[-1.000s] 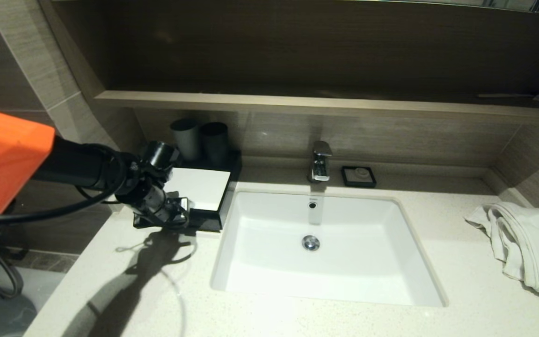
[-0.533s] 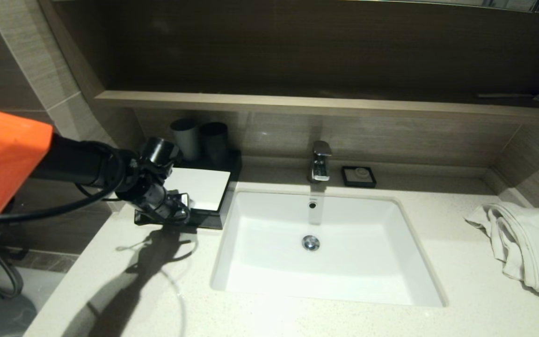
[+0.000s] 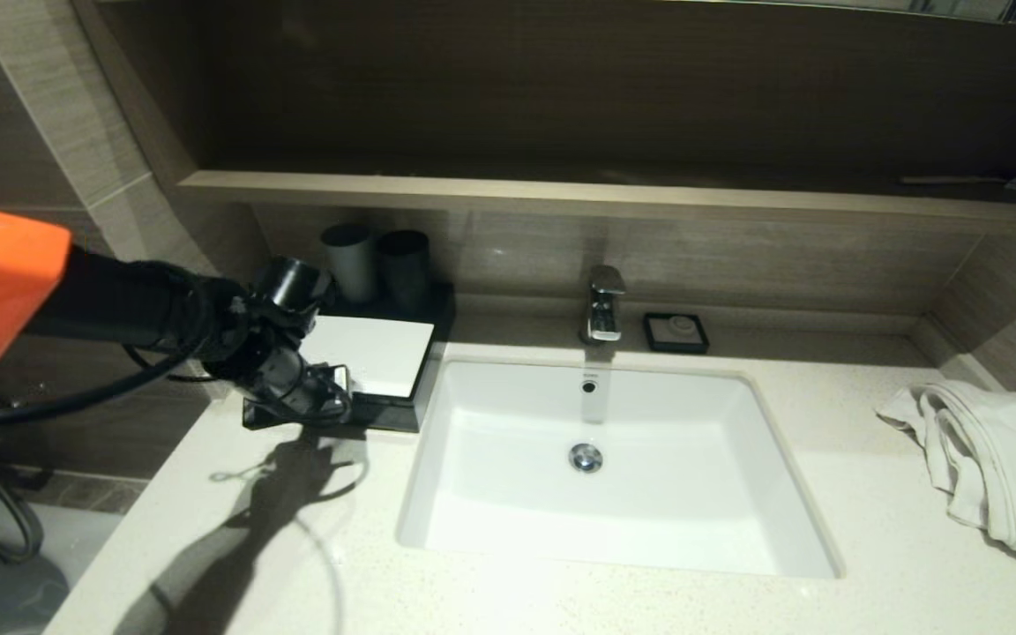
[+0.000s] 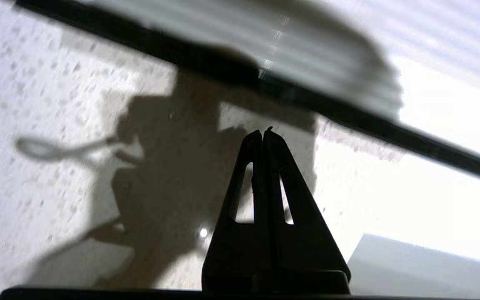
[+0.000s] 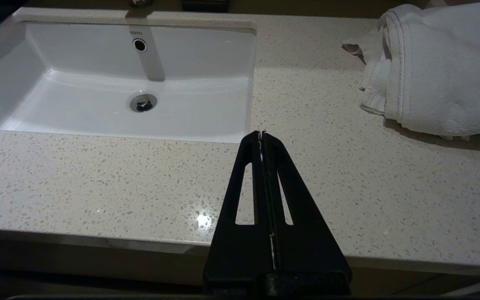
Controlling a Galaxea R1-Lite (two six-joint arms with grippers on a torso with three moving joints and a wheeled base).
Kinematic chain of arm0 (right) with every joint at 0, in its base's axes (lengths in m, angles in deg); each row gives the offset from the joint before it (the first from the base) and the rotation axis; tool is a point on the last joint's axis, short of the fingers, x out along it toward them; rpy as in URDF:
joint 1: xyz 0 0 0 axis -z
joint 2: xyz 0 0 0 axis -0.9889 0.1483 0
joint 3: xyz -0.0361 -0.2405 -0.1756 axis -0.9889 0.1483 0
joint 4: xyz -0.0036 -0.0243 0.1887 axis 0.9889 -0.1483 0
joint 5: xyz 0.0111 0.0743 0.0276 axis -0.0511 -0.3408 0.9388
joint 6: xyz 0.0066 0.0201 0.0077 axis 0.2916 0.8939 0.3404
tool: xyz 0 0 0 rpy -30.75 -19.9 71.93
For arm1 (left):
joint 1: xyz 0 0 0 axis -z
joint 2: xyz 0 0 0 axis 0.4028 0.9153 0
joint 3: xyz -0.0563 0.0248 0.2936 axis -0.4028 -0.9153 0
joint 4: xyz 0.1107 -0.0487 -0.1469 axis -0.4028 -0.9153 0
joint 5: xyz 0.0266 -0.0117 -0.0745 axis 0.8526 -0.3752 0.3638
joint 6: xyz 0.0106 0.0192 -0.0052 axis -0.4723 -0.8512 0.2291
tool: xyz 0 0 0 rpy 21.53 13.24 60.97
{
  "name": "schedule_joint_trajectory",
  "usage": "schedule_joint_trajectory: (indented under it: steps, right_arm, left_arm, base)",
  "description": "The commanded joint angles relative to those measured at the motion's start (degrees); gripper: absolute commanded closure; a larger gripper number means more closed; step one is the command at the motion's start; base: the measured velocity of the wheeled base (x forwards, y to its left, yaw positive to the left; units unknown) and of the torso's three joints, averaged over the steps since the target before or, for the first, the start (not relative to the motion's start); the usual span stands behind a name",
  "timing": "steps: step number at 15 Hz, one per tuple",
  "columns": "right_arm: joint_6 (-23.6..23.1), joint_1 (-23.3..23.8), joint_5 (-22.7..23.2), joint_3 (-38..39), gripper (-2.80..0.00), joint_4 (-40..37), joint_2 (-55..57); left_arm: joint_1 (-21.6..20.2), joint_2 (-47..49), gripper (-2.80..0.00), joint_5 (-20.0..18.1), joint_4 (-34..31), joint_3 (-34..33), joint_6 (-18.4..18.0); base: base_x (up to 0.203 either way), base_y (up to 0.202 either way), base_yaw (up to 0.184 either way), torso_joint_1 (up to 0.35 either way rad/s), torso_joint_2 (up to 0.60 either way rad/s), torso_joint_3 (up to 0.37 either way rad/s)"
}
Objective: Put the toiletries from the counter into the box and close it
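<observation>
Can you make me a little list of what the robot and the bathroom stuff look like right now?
left gripper: fingers shut, holding nothing, at the front of the box
right gripper: fingers shut, empty, parked over the counter's near edge
box: black with white top, left of the sink
toiletries: none in sight on the counter
sink: white, nothing in it
towel: folded, on the right
cups: two, behind the box
</observation>
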Motion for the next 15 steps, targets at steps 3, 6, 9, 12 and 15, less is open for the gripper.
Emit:
schedule_joint_trajectory:
  steps: [3, 6, 9, 12, 15]
  right_arm:
    - [0.0, 0.0, 0.0, 0.0, 0.00, 0.0, 0.0]
    - [0.0, 0.0, 0.0, 0.0, 0.00, 0.0, 0.0]
    - [0.0, 0.0, 0.0, 0.0, 0.00, 0.0, 0.0]
    - [0.0, 0.0, 0.0, 0.0, 0.00, 0.0, 0.0]
    - [0.0, 0.0, 0.0, 0.0, 0.00, 0.0, 0.0]
  left_arm:
    - [0.1, -10.1, 0.00, 0.1, -1.1, -8.4, -0.1]
    - [0.1, -17.6, 0.00, 0.1, -1.4, -14.8, -0.5]
    - [0.1, -25.9, 0.00, 0.3, -1.3, -22.3, -1.1]
    - [-0.8, -32.6, 0.00, 0.5, -0.9, -26.6, -4.5]
    - [-2.1, -38.2, 0.00, 0.7, -0.4, -28.6, -6.3]
  base:
    - [0.000, 0.000, 0.000, 0.000, 0.00, 0.000]
    - [0.000, 0.000, 0.000, 0.000, 0.00, 0.000]
    - [0.000, 0.000, 0.000, 0.000, 0.00, 0.000]
    - [0.000, 0.000, 0.000, 0.000, 0.00, 0.000]
    - [0.000, 0.000, 0.000, 0.000, 0.00, 0.000]
